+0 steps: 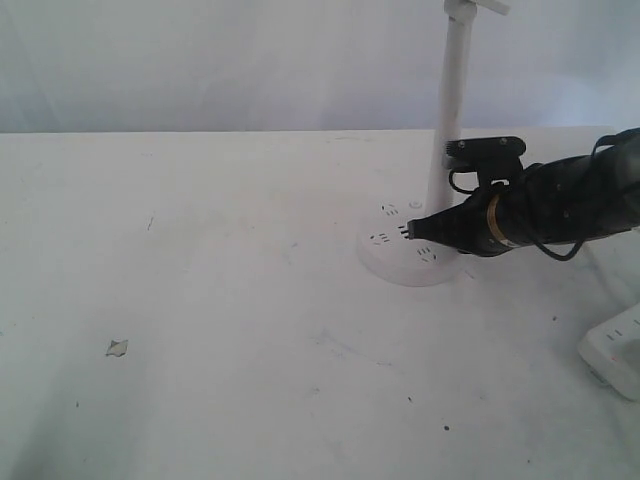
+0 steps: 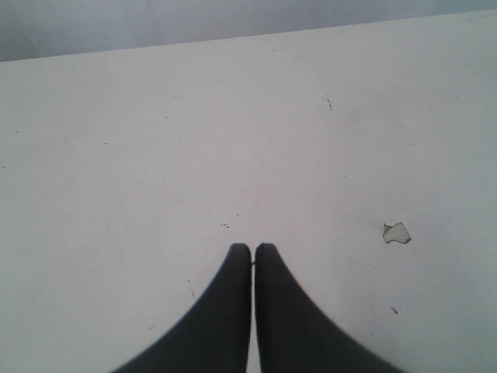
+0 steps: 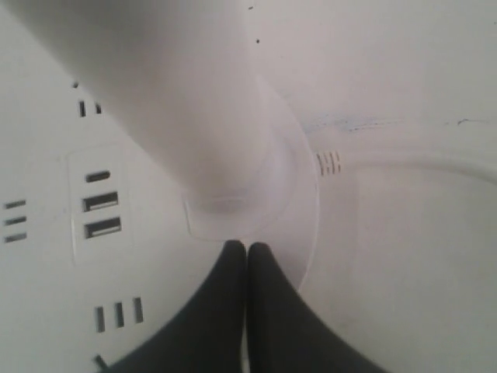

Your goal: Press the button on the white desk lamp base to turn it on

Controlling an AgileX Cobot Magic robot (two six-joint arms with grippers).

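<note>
The white desk lamp base [image 1: 390, 250] is a round flat disc with socket holes, and a tall white pole [image 1: 450, 110] rises from it. My right gripper [image 1: 413, 229] is shut and empty, its tips low over the disc. In the right wrist view that gripper [image 3: 247, 247] points at a faint square panel [image 3: 213, 217] at the pole's foot [image 3: 186, 109], beside the dark USB slots [image 3: 101, 214]. Whether the tips touch the disc cannot be told. My left gripper [image 2: 252, 249] is shut, empty, over bare table, outside the exterior view.
A rectangular white power strip [image 1: 612, 352] lies at the right edge of the table. A small scrap or chip [image 1: 117, 348] marks the tabletop at the left; it also shows as a chip [image 2: 396, 232] in the left wrist view. A white cable [image 3: 419, 155] runs off from the base.
</note>
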